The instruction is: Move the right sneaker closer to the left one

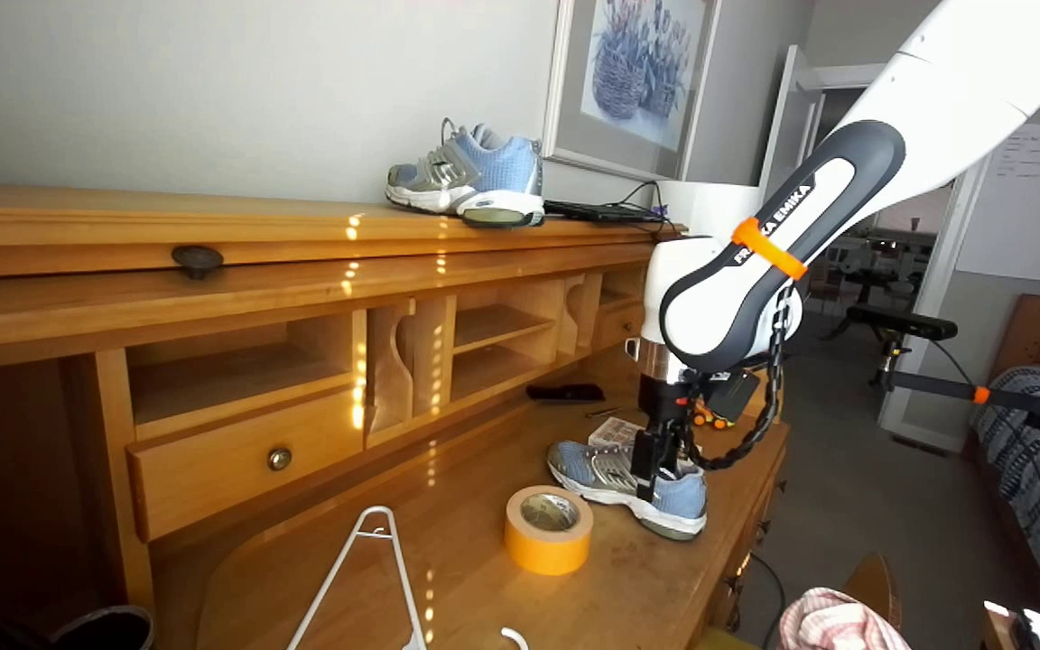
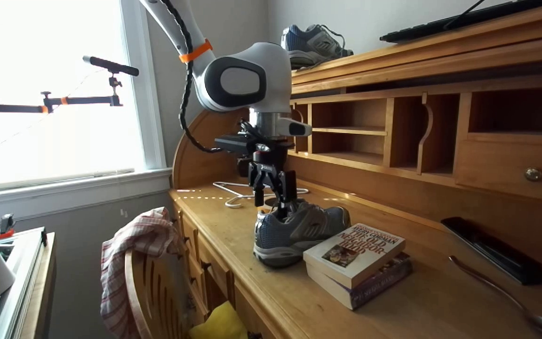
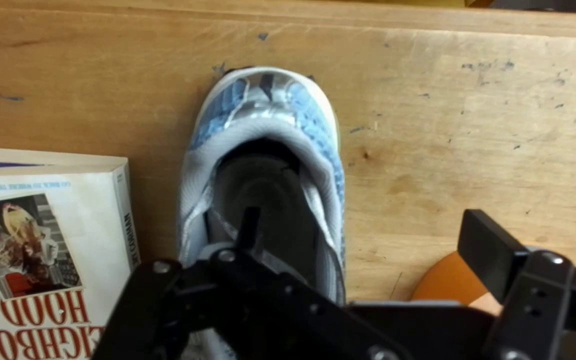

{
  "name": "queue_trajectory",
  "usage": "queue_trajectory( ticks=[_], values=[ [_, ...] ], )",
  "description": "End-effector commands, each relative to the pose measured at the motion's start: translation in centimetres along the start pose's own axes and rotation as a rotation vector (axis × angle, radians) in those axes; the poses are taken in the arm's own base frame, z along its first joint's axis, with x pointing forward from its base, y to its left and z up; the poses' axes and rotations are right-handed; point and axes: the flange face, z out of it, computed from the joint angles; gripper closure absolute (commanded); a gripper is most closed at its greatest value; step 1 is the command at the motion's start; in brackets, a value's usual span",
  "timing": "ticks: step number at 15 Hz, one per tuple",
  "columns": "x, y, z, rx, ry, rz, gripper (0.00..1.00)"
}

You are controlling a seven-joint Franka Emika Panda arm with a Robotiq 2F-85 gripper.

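Your end effector [image 3: 366, 240] stood spread wide, pinching nothing. Its inner finger [image 3: 249, 229] reached into the collar of the right running shoe [image 2: 299, 230], and its outer finger [image 3: 490, 250] hung outside the shoe's side wall, so that wall lay between them. The shoe sat flat on the tabletop [image 1: 637, 587]; the grasp, as it seemed, was the step in hand. Your best course was to square both fingers to that wall and close slowly, since the padded mesh would probably give before it held. You needed a deep bite: the pinch point lay toward the heel, so the toe would likely dip on lifting. A straight lift was wise before any sideways travel. Near the shoe, on the outer finger's side, lay the roll of yellow tape [image 1: 547, 552], which that finger risked clipping; just beside the shoe's opposite flank lay the paperback The Old Neighborhood [image 2: 355, 252]. Well above the shoe, the matching left running shoe [image 1: 475, 176] rested on the desk hutch [image 1: 258, 214], so your carry had to clear that edge.
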Motion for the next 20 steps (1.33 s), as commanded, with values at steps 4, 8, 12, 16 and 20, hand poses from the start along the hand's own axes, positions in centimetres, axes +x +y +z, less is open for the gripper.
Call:
queue_trajectory(
  ticks=[4,8,12,16,20],
  values=[
    [-1.6,-1.0,0.7,0.021,-0.023,0.069,0.51],
    [-2.0,-0.4,0.1,0.029,-0.024,0.082,0.82],
    [-2.7,0.2,-1.4,0.054,-0.034,0.128,1.0],
    [-3.9,-0.1,-3.4,0.051,-0.034,0.142,0.98],
    [-4.9,-0.8,-5.3,0.038,-0.02,0.135,0.98]
  ],
)
